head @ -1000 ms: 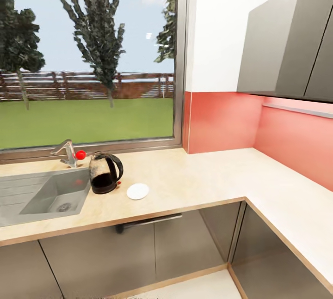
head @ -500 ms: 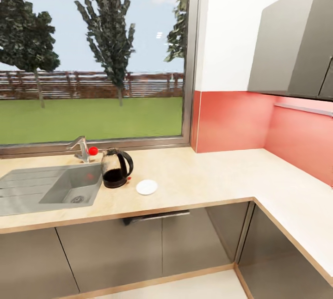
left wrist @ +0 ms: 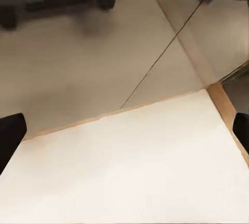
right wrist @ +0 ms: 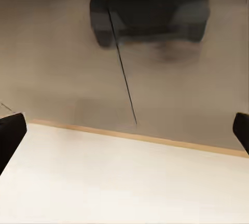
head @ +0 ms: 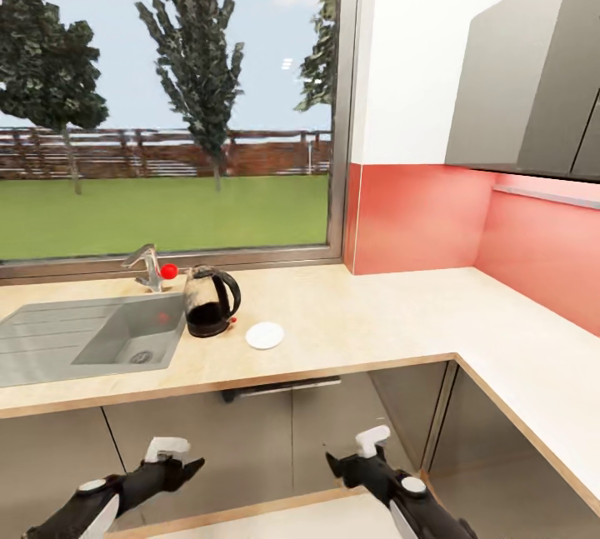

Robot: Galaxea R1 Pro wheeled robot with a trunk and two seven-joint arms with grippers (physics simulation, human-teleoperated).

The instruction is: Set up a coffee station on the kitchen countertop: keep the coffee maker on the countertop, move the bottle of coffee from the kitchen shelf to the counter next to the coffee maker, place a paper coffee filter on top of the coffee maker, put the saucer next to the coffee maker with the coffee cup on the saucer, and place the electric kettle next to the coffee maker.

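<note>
Below countertop [head: 350,331], left hand [head: 193,466] and right hand [head: 332,464] newly risen (both wide open, empty); electric kettle [head: 208,301], saucer [head: 265,336] unmoved.

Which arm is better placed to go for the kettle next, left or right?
Probably the left. The electric kettle stands left of centre by the sink, nearer the left gripper than the right gripper; both hang low, open.

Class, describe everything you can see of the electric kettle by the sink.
The electric kettle stands upright on the light wooden countertop, just right of the sink and the faucet. Its body looks clear glass with a dark lower part, a black looped handle facing right, and a small red spot at the base. The white saucer lies apart to its right.
</note>
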